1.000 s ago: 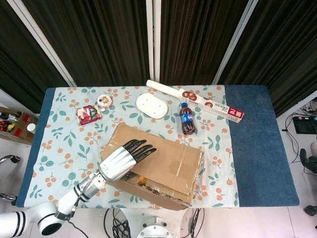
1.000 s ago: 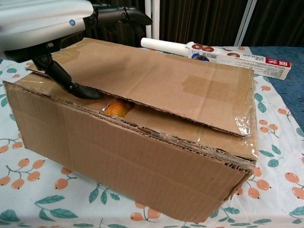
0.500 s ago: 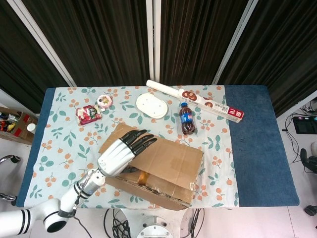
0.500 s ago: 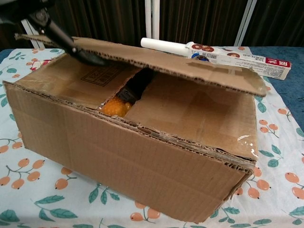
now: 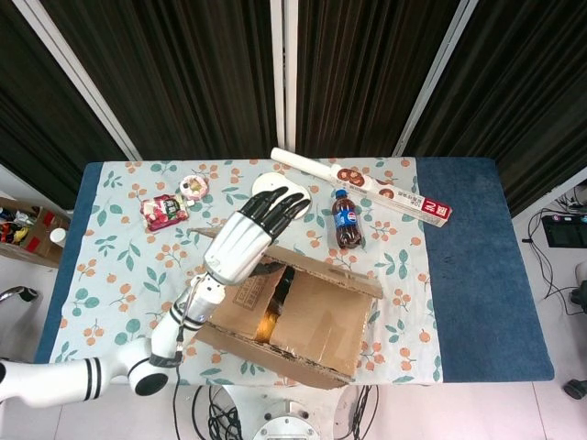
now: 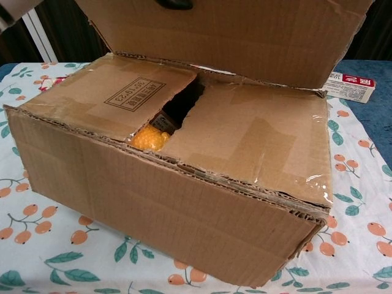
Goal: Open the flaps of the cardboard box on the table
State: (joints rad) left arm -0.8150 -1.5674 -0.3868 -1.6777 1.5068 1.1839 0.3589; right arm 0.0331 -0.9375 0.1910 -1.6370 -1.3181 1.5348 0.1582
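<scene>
The cardboard box [image 5: 293, 321] sits at the near edge of the floral tablecloth [image 5: 110, 266], and its long outer flap [image 6: 226, 37] stands raised, nearly upright in the chest view. The left hand [image 5: 249, 236] is lifted over the box's far side, its dark fingers [image 5: 280, 203] stretched out almost straight and only slightly apart, pointing away toward the white oval plate [image 5: 275, 188]. Its palm lies against the raised flap; in the chest view one dark fingertip [image 6: 174, 3] shows at the flap's upper edge, and the hand only props the flap, without gripping it. Under the flap, the two inner flaps [image 6: 245, 131] lie nearly flat with a gap between them, and something orange [image 6: 149, 138] shows through it. The right hand is in neither view. A cola bottle [image 5: 347, 220] and a long foil-wrap carton [image 5: 367, 186] lie beyond the box.
</scene>
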